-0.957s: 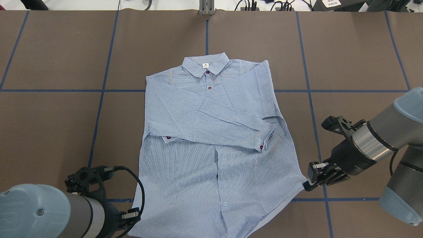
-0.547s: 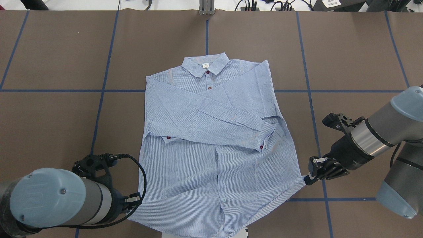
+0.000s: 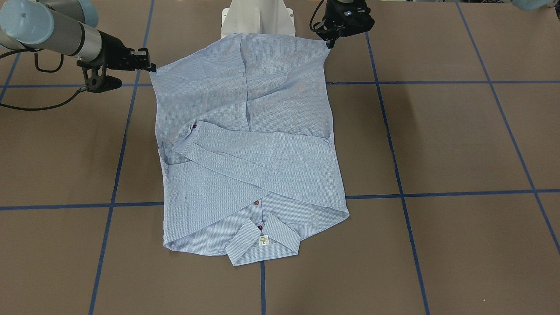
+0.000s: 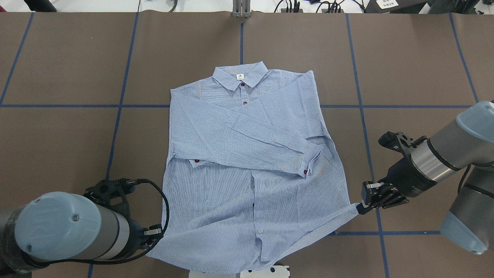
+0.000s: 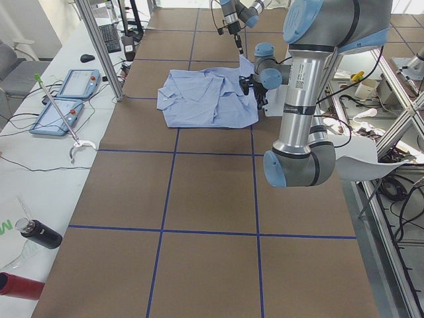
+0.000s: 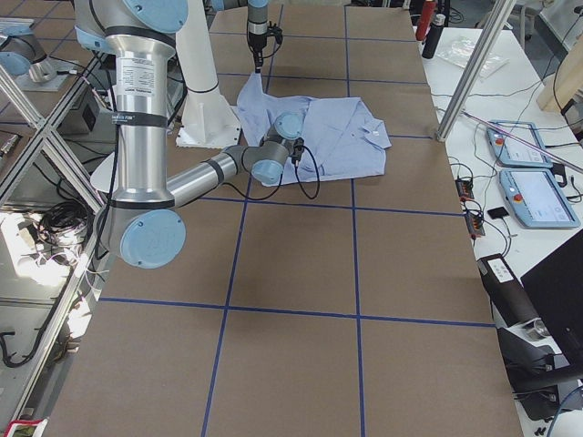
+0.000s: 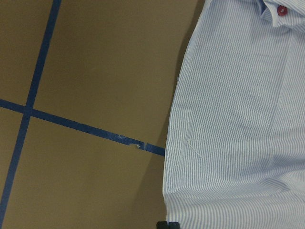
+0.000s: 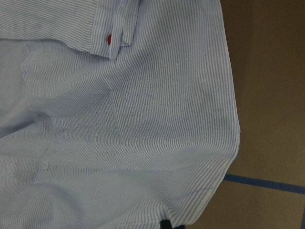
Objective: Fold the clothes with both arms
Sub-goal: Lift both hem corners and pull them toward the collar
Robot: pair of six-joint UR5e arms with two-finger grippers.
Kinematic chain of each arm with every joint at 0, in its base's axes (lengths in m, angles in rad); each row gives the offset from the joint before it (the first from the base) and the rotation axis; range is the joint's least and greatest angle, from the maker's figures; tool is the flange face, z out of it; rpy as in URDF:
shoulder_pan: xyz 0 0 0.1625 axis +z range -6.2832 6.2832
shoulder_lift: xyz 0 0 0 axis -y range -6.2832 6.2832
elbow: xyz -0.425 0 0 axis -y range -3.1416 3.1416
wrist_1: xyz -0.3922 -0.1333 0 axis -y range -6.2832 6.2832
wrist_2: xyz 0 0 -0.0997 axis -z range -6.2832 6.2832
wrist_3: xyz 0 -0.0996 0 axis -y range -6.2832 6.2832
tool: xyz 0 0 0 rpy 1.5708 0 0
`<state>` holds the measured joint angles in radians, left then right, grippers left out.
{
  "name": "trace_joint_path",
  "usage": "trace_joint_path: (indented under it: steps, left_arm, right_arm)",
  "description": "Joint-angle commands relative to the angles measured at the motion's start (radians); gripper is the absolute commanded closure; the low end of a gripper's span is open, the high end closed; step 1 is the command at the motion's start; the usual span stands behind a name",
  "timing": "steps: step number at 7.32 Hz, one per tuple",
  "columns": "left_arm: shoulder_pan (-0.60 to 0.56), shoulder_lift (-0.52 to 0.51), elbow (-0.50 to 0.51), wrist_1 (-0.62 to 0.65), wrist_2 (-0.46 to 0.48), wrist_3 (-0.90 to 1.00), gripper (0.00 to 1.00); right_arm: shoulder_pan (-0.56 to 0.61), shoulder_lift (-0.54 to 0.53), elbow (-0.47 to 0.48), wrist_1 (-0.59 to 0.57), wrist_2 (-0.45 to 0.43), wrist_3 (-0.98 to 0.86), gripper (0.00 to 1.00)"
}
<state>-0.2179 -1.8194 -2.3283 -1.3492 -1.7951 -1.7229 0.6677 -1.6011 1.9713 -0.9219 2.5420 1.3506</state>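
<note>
One shirt is spread at the centre of the table, its two hem corners clamped by the left gripper at seven o'clock and the right gripper at four o'clock.

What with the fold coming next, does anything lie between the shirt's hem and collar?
Only the shirt's own sleeves, crossed over its middle; nothing else shows. The left gripper and right gripper hold the hem corners.

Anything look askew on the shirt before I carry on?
Yes: the shirt hem is skewed. Its corner at the right gripper is drawn out to a taut point, farther from the robot than the corner at the left gripper.
</note>
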Motion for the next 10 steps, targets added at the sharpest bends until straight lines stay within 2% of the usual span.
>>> trace_joint_path:
  steps: [1,10]
  left_arm:
    - [0.000,-0.001,0.017,-0.001,-0.006,-0.003,1.00]
    - [-0.001,0.000,0.018,0.001,-0.039,-0.009,1.00]
  right_arm:
    - [0.003,0.000,0.000,0.000,0.000,0.005,1.00]
    - [0.012,-0.010,-0.006,-0.009,-0.035,0.008,1.00]
